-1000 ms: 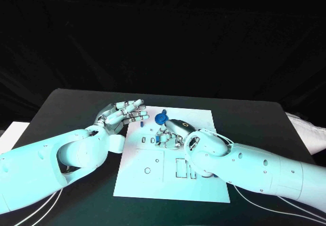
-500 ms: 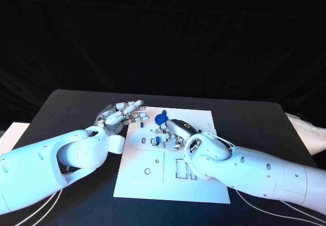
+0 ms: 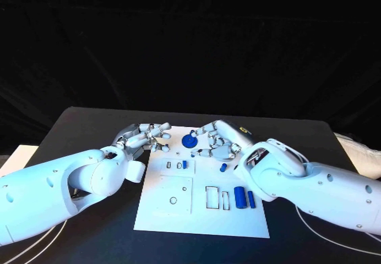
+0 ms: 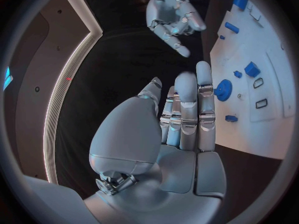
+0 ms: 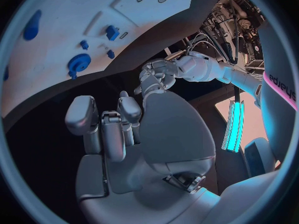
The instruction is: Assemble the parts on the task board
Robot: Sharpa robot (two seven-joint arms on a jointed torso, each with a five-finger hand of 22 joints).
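Since the earlier pictures the right hand (image 3: 216, 142) has lifted off the middle of the task board (image 3: 202, 212) and moved toward its far edge. Several blue parts that it covered before are now seen. This hand hangs above the far part of the board, just beside the blue gear (image 3: 190, 141). Its fingers (image 3: 208, 152) are curled loosely and apart, and I see nothing held in them.

The left hand (image 3: 147, 136) stayed at the far left corner of the board, over the black table (image 3: 79, 126). In the left wrist view its fingers (image 4: 187, 109) are partly bent and somewhat apart, holding nothing.

On the white board the gear lies near the far edge. A small blue piece (image 3: 223, 166) lies a little nearer to the robot, and another small one (image 3: 185, 164) sits at the small slots in the middle. Two long blue bars (image 3: 240, 197) lie side by side at the right of the near half, just beside a rectangular slot.
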